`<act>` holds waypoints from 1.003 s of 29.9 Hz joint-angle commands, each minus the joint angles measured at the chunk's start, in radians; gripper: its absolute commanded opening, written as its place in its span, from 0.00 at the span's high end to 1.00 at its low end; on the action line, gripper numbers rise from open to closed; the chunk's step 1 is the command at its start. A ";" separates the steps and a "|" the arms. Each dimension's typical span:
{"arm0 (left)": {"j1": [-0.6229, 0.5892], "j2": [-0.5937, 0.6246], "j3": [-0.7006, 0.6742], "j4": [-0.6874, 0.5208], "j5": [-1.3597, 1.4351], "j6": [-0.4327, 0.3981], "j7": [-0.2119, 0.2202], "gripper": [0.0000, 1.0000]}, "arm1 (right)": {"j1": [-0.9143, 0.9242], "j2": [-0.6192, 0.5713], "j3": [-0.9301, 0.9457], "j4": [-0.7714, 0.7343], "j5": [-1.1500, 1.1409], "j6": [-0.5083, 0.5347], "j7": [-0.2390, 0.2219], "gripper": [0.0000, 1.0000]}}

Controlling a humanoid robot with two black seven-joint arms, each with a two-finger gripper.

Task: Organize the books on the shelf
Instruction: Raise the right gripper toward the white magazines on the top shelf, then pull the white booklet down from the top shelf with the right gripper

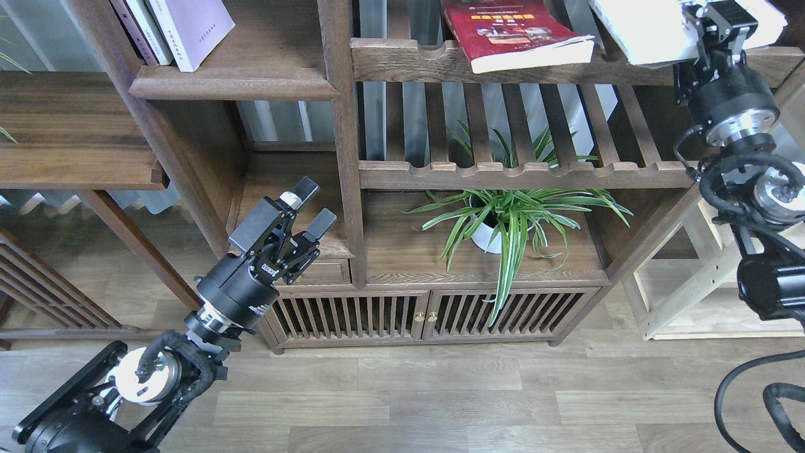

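Observation:
Pale lavender books (192, 25) lean at the left of the solid dark-brown shelf (233, 82) at the top left. A dark red book (512, 31) lies on the upper slatted rack (402, 60). To its right is the large white book (648, 34), raised off the rack's front rail. My right gripper (714, 22) is shut on its front edge. My left gripper (316, 204) is open with nothing between its fingers. It hovers low in front of the bookcase's lower left compartment, well below the shelf.
A potted spider plant (503, 220) stands under a second slatted rack (522, 173). Below it is a cabinet with slatted doors (427, 314). A pale wood rack (692, 296) stands at the right, and black cables (755, 390) curl at the bottom right.

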 commanded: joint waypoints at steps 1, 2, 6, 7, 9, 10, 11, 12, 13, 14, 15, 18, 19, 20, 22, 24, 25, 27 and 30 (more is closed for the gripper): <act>0.000 0.000 0.000 0.000 0.000 0.000 -0.002 0.02 | -0.006 -0.010 0.003 0.000 0.000 0.024 -0.002 0.96; 0.000 0.000 0.002 0.000 0.000 0.000 0.000 0.02 | -0.009 -0.012 0.006 0.000 0.000 0.027 -0.002 0.96; 0.000 0.000 0.005 -0.002 0.000 0.000 0.000 0.02 | -0.029 -0.012 0.032 0.008 0.002 0.056 -0.005 0.96; -0.001 0.000 0.005 -0.002 0.000 0.000 0.000 0.02 | -0.029 -0.012 0.033 0.010 0.002 0.058 -0.005 0.96; -0.008 -0.002 0.005 -0.002 0.000 0.000 0.000 0.02 | -0.030 -0.012 0.037 0.016 0.002 0.063 -0.005 0.96; -0.011 -0.002 0.005 -0.002 0.000 0.000 0.000 0.02 | -0.036 -0.013 0.040 0.019 0.002 0.070 -0.005 0.96; -0.011 -0.002 0.005 -0.002 0.000 0.000 0.000 0.02 | -0.045 -0.013 0.043 0.022 0.002 0.078 -0.005 0.96; -0.012 -0.002 0.005 -0.003 0.000 0.000 0.000 0.02 | -0.058 -0.013 0.047 0.026 0.002 0.090 -0.005 0.96; -0.012 -0.002 0.005 -0.003 0.003 0.000 0.000 0.02 | -0.073 -0.013 0.052 0.034 0.002 0.101 -0.005 0.96; -0.012 -0.002 0.005 -0.003 0.009 0.000 -0.002 0.02 | -0.091 -0.015 0.056 0.042 0.003 0.119 -0.006 0.96; -0.011 -0.003 0.003 -0.005 0.015 0.000 -0.003 0.02 | -0.105 -0.015 0.058 0.048 0.002 0.135 -0.009 0.96; -0.011 -0.008 0.003 -0.015 0.018 0.000 -0.012 0.01 | -0.136 -0.028 0.060 0.060 0.003 0.184 -0.009 0.96; -0.011 -0.009 0.003 -0.018 0.018 0.000 -0.014 0.01 | -0.147 -0.036 0.060 0.065 0.003 0.208 -0.009 0.96; -0.011 -0.009 0.003 -0.018 0.020 0.000 -0.014 0.01 | -0.154 -0.041 0.060 0.066 0.003 0.227 -0.009 0.96; -0.012 -0.011 0.002 -0.020 0.020 0.000 -0.014 0.01 | -0.173 -0.051 0.066 0.076 0.003 0.269 -0.009 0.96; -0.012 -0.011 0.002 -0.020 0.026 0.000 -0.012 0.01 | -0.193 -0.058 0.073 0.077 0.003 0.300 -0.009 0.96; -0.012 -0.011 0.002 -0.020 0.032 0.000 -0.014 0.01 | -0.208 -0.061 0.078 0.079 0.003 0.320 -0.009 0.96; -0.012 -0.011 0.002 -0.021 0.044 0.000 -0.014 0.01 | -0.243 -0.067 0.081 0.079 0.002 0.354 -0.009 0.96; -0.014 -0.015 0.000 -0.025 0.044 0.000 -0.014 0.01 | -0.291 -0.081 0.086 0.082 0.002 0.427 -0.009 0.95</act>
